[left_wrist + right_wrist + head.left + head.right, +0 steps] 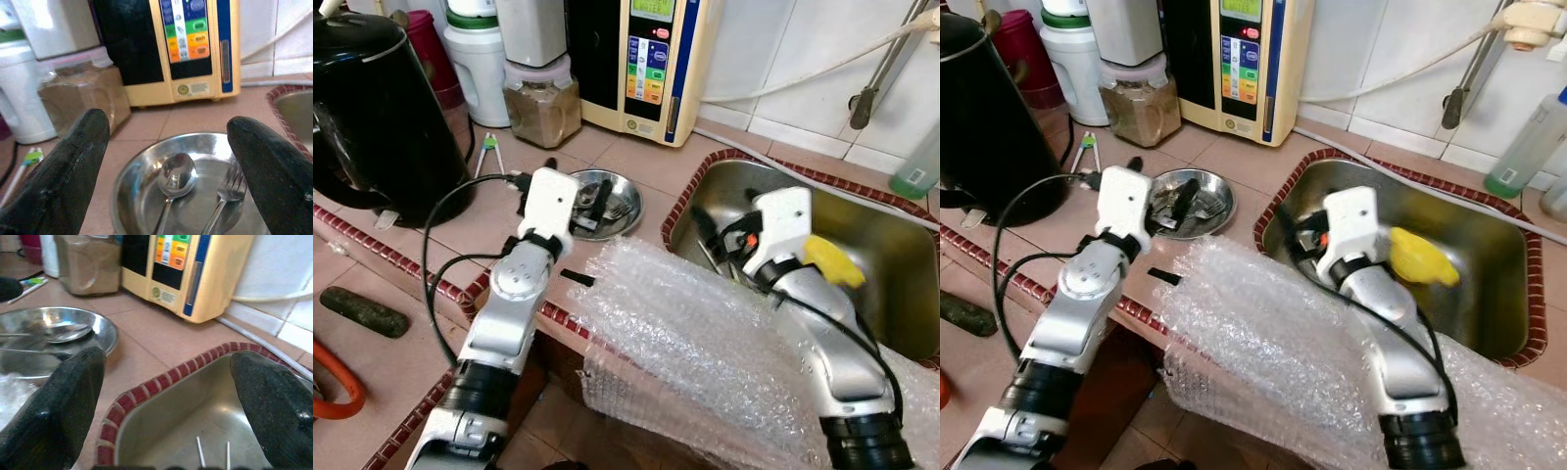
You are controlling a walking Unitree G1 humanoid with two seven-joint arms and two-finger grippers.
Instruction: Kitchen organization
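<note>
A shallow steel bowl [628, 200] sits on the tiled counter just left of the sink, holding a spoon [176, 177] and a fork [230, 188]. My left gripper [573, 192] hovers over the bowl's near edge, open, with nothing between its fingers [73, 161]. My right gripper [720, 235] is above the steel sink [891, 259] at its left end, open and empty, above thin utensils [212, 453] lying on the sink floor. A yellow object [832, 262] lies in the sink beside my right forearm.
A black kettle [377, 108] stands at the counter's left. A jar of brown powder [540, 103], a white container [475, 59] and a cream water appliance [651, 59] line the back. Bubble wrap [695, 343] drapes over the counter's front edge.
</note>
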